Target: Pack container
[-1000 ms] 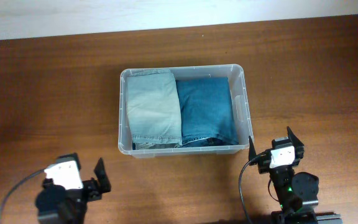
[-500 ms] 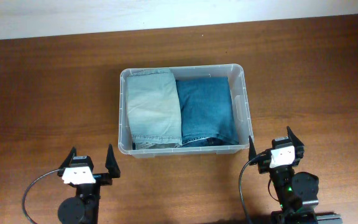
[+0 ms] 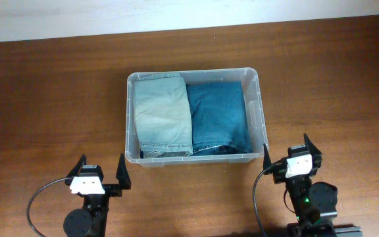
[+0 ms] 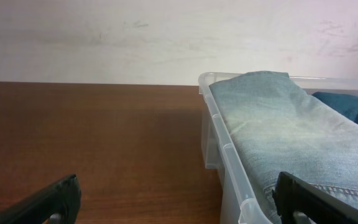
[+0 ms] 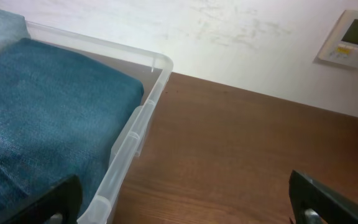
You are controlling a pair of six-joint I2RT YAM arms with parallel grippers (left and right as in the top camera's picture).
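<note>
The clear plastic container (image 3: 129, 118) stands mid-table. It holds folded light blue jeans (image 3: 162, 113) on the left and folded dark blue jeans (image 3: 218, 117) on the right. My left gripper (image 3: 102, 161) is open and empty, on the near side of the container's front left corner. My right gripper (image 3: 287, 146) is open and empty, just off the front right corner. The left wrist view shows the container's rim (image 4: 225, 149) and the light jeans (image 4: 284, 130) between the spread fingers. The right wrist view shows the rim (image 5: 135, 127) and the dark jeans (image 5: 42, 106).
Brown wooden table (image 3: 51, 99) runs all round the container. A pale wall (image 4: 104, 37) stands behind the table's far edge. A white wall panel with a small screen (image 5: 352, 36) hangs on the wall at the right.
My left arm has swung right and turned square to the container, then settled near its front left corner. The right arm and the container have not moved.
</note>
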